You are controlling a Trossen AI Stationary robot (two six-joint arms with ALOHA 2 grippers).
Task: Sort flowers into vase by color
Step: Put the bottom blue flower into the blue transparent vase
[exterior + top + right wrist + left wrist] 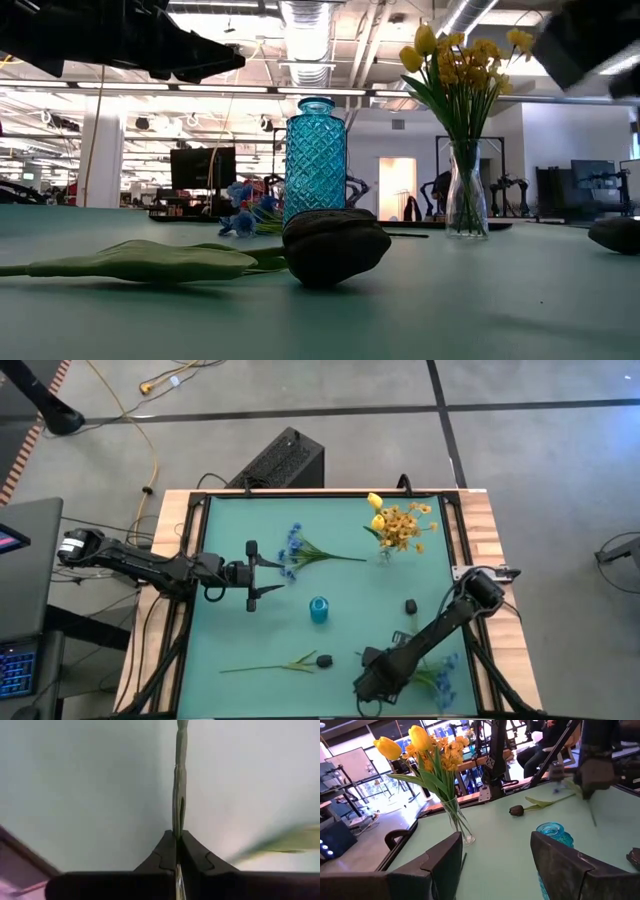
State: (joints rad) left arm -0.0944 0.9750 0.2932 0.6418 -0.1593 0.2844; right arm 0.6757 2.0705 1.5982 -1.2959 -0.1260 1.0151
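While blue vase (318, 609) stands mid-table, black bud (411, 605) just beside right arm

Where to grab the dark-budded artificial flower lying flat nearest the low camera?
The bare stretch of its thin green stalk, clear of the leaves and the rounded dark bud. Come straight down, jaws across the stalk: it lies flat on the table, so a side approach cannot get under it.

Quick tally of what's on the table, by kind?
Vases: 2, blue vase and clear vase
Blue sprays: 2
Dark buds: 2
Yellow bunch: 1, in the clear vase
Total: 7
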